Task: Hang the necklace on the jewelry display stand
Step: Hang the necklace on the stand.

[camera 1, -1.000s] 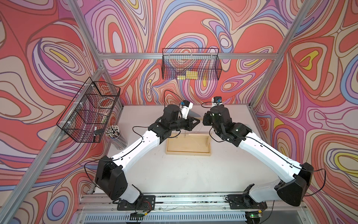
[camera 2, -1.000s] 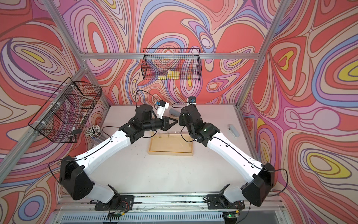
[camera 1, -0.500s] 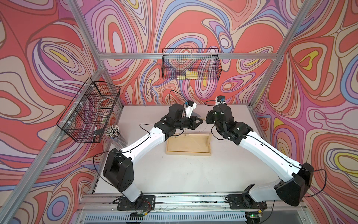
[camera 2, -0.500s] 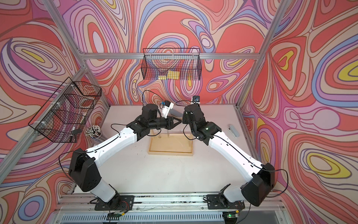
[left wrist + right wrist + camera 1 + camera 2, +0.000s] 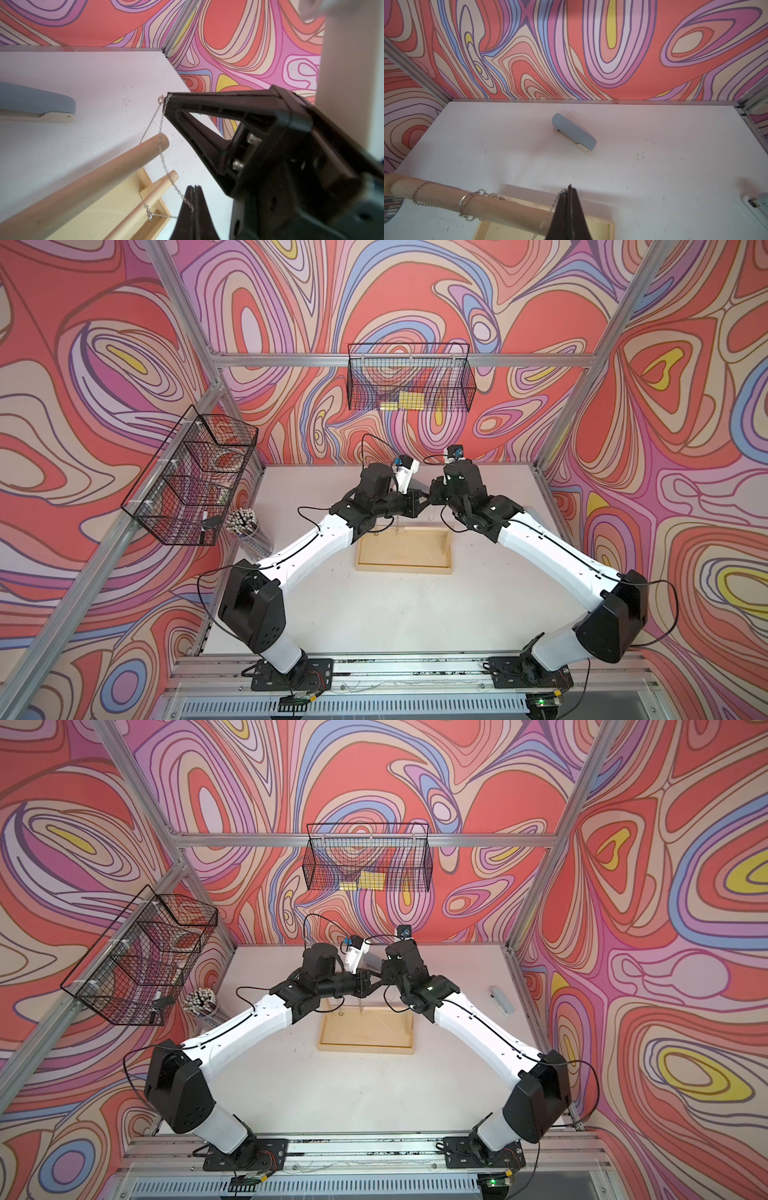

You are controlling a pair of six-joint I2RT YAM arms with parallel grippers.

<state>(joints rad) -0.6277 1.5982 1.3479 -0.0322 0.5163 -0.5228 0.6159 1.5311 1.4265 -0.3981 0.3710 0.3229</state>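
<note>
White worktop (image 5: 633, 166) carries the jewelry display stand (image 5: 403, 569), and close by the free end of its long upper bar the left fingers (image 5: 199, 216) and right fingers (image 5: 560, 218) are each pinched tight on the necklace (image 5: 160, 133), its chain strung between them.

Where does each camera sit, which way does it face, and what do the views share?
Top views: high above the front, looking down on the table; both arms show whole.
Left wrist: on the left arm, looking rightward past the shut left hand at the necklace, the jewelry display stand and the right hand.
Right wrist: on the right arm, facing the back wall over its own shut hand and the stapler.
Shared: both wrist views show necklace, stand and stapler.
</note>
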